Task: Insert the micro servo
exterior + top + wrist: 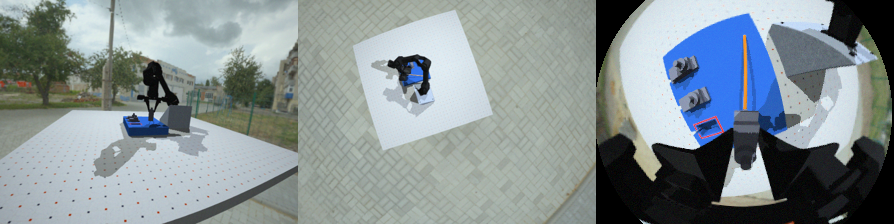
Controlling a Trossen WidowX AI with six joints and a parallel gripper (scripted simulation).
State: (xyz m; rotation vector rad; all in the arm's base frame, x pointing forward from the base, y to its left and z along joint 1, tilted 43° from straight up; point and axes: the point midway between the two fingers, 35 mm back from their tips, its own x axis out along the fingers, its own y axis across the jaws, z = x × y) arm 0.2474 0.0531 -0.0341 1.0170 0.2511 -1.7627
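Servo (746, 137) base behind end effector (746, 163)
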